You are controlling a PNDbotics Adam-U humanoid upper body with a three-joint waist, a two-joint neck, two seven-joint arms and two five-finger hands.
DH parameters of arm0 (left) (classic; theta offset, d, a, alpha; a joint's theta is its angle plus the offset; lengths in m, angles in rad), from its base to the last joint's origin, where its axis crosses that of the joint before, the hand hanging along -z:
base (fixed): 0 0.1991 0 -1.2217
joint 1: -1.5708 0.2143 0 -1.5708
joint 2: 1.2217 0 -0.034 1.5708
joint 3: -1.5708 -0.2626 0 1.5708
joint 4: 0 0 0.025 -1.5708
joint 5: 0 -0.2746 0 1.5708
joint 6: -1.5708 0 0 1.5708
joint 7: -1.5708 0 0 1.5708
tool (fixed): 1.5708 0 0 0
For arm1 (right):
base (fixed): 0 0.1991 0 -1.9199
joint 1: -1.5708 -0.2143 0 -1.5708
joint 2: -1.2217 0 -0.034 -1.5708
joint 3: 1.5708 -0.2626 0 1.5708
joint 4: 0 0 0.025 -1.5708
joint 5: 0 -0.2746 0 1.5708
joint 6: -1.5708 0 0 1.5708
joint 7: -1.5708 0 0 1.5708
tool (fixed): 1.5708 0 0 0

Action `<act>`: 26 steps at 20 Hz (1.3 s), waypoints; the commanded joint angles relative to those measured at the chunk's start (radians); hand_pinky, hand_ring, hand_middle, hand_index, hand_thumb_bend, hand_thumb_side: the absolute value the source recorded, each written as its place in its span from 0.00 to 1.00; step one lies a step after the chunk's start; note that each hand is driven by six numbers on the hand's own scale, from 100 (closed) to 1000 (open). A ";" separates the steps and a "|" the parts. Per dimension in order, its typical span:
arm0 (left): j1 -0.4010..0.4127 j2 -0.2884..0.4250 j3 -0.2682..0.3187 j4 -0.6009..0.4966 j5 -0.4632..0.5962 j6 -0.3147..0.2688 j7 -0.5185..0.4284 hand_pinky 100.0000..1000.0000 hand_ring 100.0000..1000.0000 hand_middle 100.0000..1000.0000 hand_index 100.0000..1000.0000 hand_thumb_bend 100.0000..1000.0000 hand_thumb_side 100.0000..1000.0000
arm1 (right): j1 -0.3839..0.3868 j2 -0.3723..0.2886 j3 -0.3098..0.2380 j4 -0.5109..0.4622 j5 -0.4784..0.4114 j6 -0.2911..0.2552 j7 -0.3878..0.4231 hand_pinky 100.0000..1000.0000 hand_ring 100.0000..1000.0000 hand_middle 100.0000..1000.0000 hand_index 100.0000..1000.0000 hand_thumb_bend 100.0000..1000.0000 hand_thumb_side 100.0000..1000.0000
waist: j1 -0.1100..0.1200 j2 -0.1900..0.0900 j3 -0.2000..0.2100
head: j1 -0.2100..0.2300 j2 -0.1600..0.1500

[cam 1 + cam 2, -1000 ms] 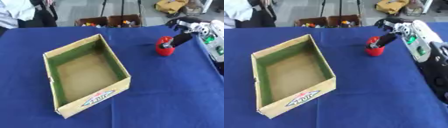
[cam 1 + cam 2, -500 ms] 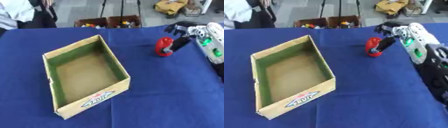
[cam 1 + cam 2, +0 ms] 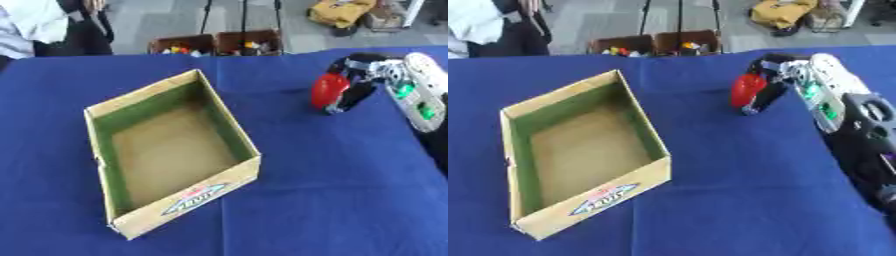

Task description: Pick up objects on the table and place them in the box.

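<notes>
We see our right hand (image 3: 357, 85) reaching in from the right side, over the far right part of the blue table (image 3: 332, 190). Its dark fingers (image 3: 765, 95) are curled around a red object (image 3: 329, 90), with one finger running down the object's right side and others wrapping over its top. The red object is rounded and glossy; we cannot make out more of its shape than that. Whether it rests on the cloth or is raised just clear of it, we cannot tell. The forearm behind the hand is white and grey with small green lights, and lower down in the right eye view it turns black.

The box (image 3: 166, 150) sits to the left of the hand, well apart from the red object. It is an open cardboard box, roughly square and set at an angle, with its near wall pointing toward the lower right. The inside walls are green and the floor is plain brown. The near outer wall carries a printed label in red, white and blue. We see nothing lying inside the box.

Our left hand shows in neither view.

Beyond the far edge of the table, two small brown crates (image 3: 217, 44) stand on the floor, side by side, holding small colourful items too small to name.
</notes>
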 commanded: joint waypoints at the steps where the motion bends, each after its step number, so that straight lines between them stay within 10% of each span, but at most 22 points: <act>1: -0.011 0.017 0.010 -0.016 0.000 0.001 0.005 0.57 0.76 0.77 0.85 0.00 0.80 | -0.016 -0.015 -0.006 -0.004 -0.022 0.007 0.004 0.61 0.72 0.79 0.90 0.50 0.25 | -0.012 -0.002 0.003 | -0.002 -0.011; 26: -0.012 0.017 0.015 -0.016 0.011 0.024 0.048 0.58 0.77 0.76 0.81 0.00 0.76 | -0.021 -0.003 -0.028 0.052 -0.081 0.038 -0.068 0.53 0.65 0.74 0.80 0.32 0.00 | -0.004 0.008 0.002 | -0.006 -0.009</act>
